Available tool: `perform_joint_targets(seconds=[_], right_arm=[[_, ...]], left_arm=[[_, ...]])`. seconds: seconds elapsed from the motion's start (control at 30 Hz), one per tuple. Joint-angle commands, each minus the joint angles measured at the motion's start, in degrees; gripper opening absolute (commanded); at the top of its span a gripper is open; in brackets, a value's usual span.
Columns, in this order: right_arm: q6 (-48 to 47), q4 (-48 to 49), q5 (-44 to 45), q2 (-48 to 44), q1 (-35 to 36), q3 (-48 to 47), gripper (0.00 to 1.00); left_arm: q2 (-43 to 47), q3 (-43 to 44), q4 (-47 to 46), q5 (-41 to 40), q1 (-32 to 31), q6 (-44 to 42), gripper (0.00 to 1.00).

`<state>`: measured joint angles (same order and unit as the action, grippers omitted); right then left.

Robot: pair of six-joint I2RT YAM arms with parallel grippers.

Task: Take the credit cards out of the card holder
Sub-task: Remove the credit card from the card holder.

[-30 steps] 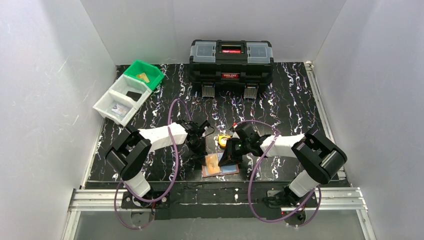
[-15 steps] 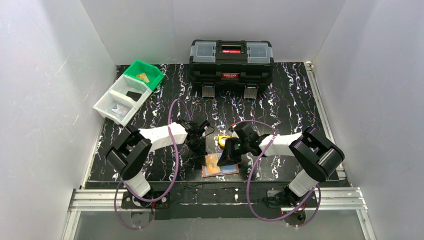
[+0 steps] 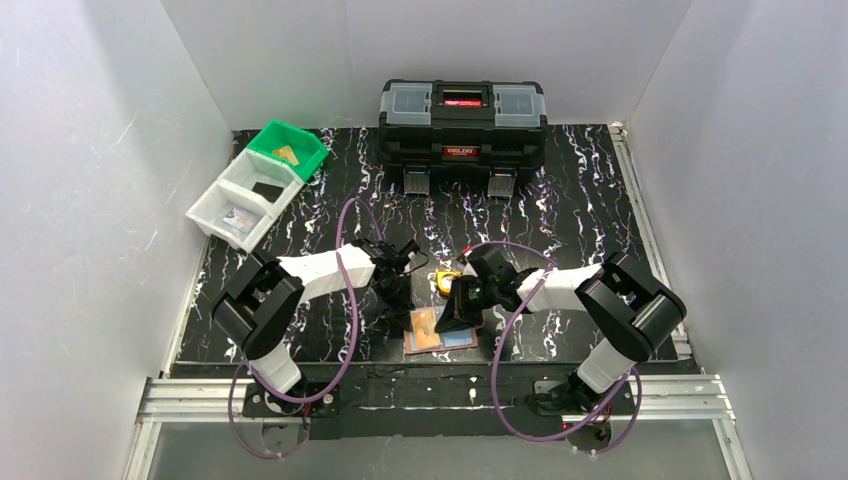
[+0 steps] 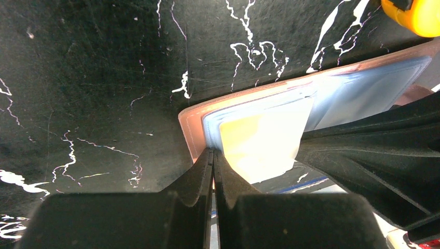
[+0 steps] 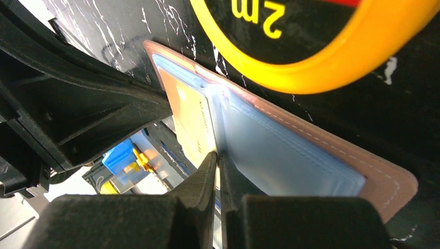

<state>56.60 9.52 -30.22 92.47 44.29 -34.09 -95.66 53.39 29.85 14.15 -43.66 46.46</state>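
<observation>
Open card holder [image 3: 458, 339] lying flat near the table's [image 3: 560, 220] near edge, between the two arms, its long axis running left to right, with a yellow tape measure [image 5: 321, 72] just beyond it. A gold-tan card [image 4: 262, 137] sits in the pale blue sleeve of the holder's left half. Its long axis crosses that of the holder, and its free end appears to project toward the arm bases. The right gripper [image 5: 217, 158] stands directly at this card from the holder's fold side, jaws almost together and seemingly pinching the card's edge. The left gripper [image 4: 212, 155], jaws fully together with nothing seen between them, bears on the holder's left short edge, just beside the card. The right arm is therefore placed to draw the card out along its long axis while the left pins the holder.
</observation>
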Motion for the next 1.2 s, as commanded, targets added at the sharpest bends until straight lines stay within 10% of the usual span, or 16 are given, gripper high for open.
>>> perform_joint_targets(seconds=[0.0,0.7,1.17], right_arm=[[-0.07,2.29,-1.1,-0.47,0.84,-2.26,0.06],[-1.94,-2.23,3.46,-5.92,-1.46,1.94,0.01],[-1.03,1.29,-0.06,-2.12,-1.05,0.51,0.16]], left_arm=[[-4.48,-2.59,-0.77,-3.32,-1.33,-0.14,0.0],[-2.54,-5.23,0.56,-4.48,0.96,-2.1,0.0],[-3.25,-5.02,-0.27,-3.65,1.01,-1.98,0.0]])
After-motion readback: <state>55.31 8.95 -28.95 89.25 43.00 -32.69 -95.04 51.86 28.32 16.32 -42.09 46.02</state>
